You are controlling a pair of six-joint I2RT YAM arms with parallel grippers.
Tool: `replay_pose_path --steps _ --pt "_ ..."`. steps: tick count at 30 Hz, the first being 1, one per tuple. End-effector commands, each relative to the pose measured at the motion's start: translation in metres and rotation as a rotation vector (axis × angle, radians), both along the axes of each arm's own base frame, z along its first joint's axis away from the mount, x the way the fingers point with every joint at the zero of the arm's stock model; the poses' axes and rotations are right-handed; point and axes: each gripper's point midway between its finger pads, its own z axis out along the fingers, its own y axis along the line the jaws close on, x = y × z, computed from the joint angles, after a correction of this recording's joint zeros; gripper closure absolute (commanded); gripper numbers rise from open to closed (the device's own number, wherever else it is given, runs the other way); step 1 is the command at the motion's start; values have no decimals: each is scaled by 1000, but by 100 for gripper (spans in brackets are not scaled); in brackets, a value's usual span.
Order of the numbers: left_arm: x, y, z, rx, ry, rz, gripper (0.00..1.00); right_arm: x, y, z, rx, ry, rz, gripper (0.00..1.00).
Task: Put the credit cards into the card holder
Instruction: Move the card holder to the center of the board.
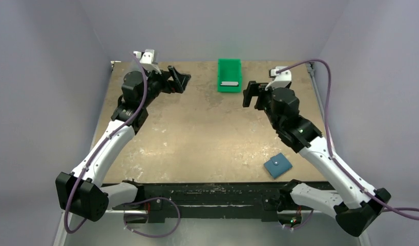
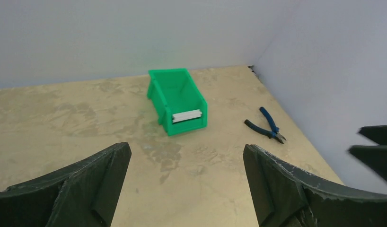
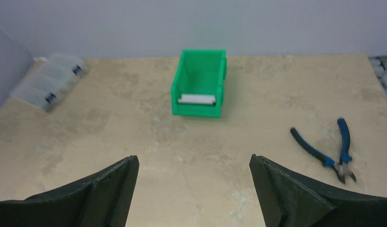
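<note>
The silvery-white credit cards lie stacked in the near end of a green bin at the table's far middle. They also show in the left wrist view and the right wrist view. The teal card holder lies shut on the table at the near right, silver stud up. My left gripper is open and empty, left of the bin. My right gripper is open and empty, just right of the bin and a little nearer.
Blue-handled pliers lie on the table right of the bin; they also show in the left wrist view. A clear compartment box sits at the far left. Grey walls close in the table on three sides.
</note>
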Motion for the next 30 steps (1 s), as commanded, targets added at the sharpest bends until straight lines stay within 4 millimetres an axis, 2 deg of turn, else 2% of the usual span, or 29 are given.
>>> replay_pose_path --steps 1,4,8,12,14,16,18,21,25,28,30 --pt "-11 -15 43 -7 -160 -63 2 5 -9 -55 -44 125 -61 1" --pt "-13 -23 41 -1 -157 -80 2 7 -17 -76 38 180 -35 1" --pt "-13 -32 33 10 -136 -98 2 10 -61 -112 216 274 -93 1" --pt "-16 -40 30 21 -129 -115 2 -3 -94 -148 387 398 -179 1" --pt "-18 -43 29 27 -129 -121 2 -16 -127 -168 458 460 -365 1" --pt "-19 -45 29 31 -129 -126 2 -43 -162 -195 504 577 -615 1" --pt "-20 -48 28 35 -129 -131 2 -69 -182 -211 526 658 -783 1" --pt "-21 -52 25 37 -120 -141 2 -93 -185 -227 569 718 -877 1" --pt "-21 -56 22 38 -110 -151 2 -108 -163 -255 634 828 -823 1" --pt "-23 -59 20 42 -109 -155 2 -123 -161 -272 612 904 -846 1" --pt "-24 -62 18 49 -106 -159 2 -137 -168 -280 551 949 -896 1"
